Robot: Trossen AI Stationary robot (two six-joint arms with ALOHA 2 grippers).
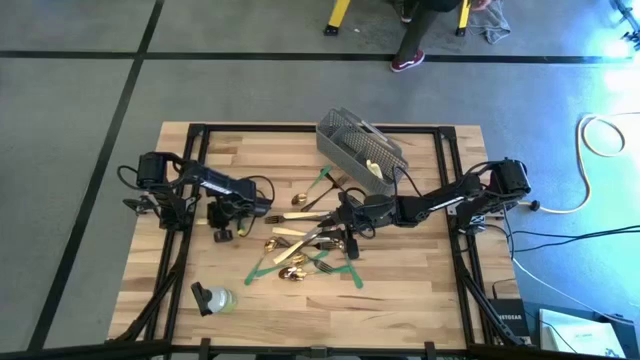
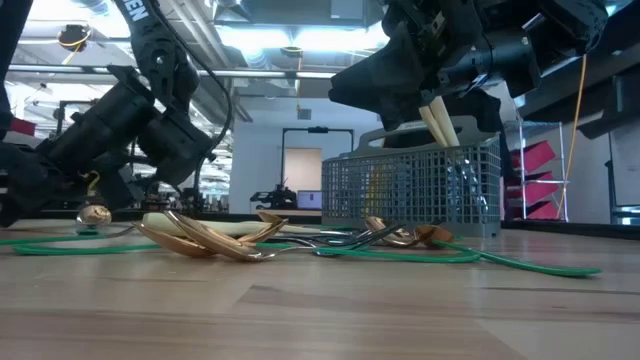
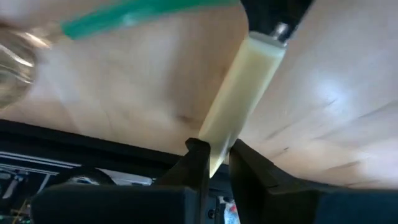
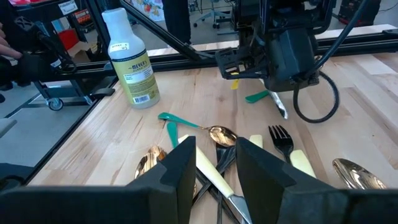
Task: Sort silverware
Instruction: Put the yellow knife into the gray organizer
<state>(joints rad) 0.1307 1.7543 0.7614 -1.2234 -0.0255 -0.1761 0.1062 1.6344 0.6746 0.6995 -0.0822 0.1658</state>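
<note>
Gold spoons (image 1: 290,272), dark forks (image 4: 281,138) and cream-handled knives lie in a heap mid-table, among green-handled utensils. At the heap's left, my left gripper (image 1: 222,228) slants down and is shut on a cream-handled knife (image 3: 245,93). My right gripper (image 1: 350,222) hangs over the heap's right side, nearly level. It is part open and holds nothing. The grey mesh basket (image 1: 360,150) stands at the far side and holds some cutlery. My left gripper pinches the free end of the knife's cream handle (image 3: 214,152) between its two fingers, in line with the handle. The fingers slant down from the table's left. The blade (image 4: 281,107) points away toward the heap, low over the wood. My right gripper has nothing between its two fingers (image 4: 214,180). It hangs clear of the table. The fingers come nearly level from the table's right.
A spray bottle (image 1: 212,298) stands near the table's near left corner. The black frame rails (image 1: 180,250) run along the table's left and right sides. Bare wood shows at the near right (image 1: 410,300). A person's leg (image 1: 410,50) shows beyond the far edge.
</note>
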